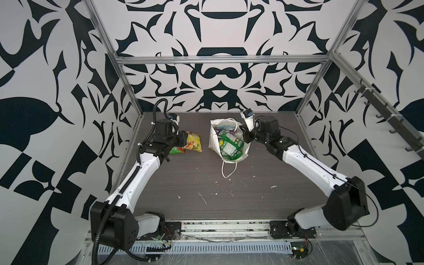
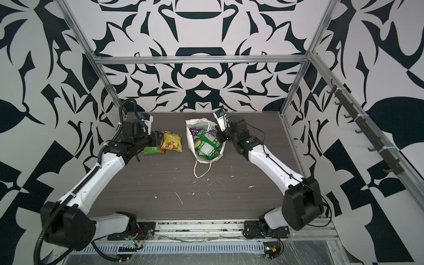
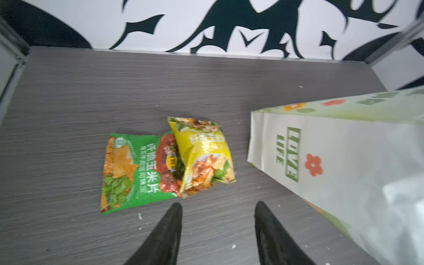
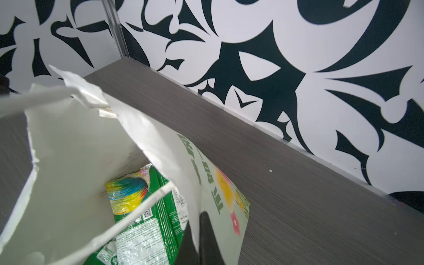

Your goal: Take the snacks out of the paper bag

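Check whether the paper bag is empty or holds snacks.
Not empty. Inside the paper bag show a large green packet and purple packets; a yellow packet lies outside.

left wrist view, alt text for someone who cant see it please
A yellow packet overlaps a green packet on the dark table, beside a white paper bag printed LOVE LIFE. The left end effector hangs open and empty near them.

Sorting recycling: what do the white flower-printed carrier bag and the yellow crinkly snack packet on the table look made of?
White flower-printed carrier bag: paper, matte; it holds sharp creases and its rim is torn ragged. Yellow crinkly snack packet: probably plastic film, glossy, wrinkled with bright glints.
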You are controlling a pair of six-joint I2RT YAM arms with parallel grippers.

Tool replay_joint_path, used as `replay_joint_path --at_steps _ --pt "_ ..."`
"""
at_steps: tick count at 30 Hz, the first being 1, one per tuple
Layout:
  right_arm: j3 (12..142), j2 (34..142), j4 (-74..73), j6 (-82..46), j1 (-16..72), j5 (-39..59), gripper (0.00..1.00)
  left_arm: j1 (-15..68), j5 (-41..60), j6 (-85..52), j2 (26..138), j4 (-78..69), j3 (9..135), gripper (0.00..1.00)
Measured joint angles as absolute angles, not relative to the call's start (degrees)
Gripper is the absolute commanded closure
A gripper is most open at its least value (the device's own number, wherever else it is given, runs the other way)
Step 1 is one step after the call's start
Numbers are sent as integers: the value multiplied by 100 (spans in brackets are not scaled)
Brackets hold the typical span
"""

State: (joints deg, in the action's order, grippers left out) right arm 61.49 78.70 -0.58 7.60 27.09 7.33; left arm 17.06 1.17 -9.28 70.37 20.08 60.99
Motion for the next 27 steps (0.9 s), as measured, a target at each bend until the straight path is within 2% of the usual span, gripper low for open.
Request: replay_joint_path --at_steps 4,8,18,27 --pt "5505 7472 -554 860 2965 679 100 2294 266 -753 6619 1887 5990 51" --pt "5391 7472 -733 764 3153 434 100 2880 281 -659 6355 1791 5806 55" --pt "5068 7255 -961 165 3328 -32 100 4322 -106 -462 6287 1699 5527 55" --pt "4860 6941 -950 30 3422 -134 100 4652 -368 -471 6794 1216 5500 55"
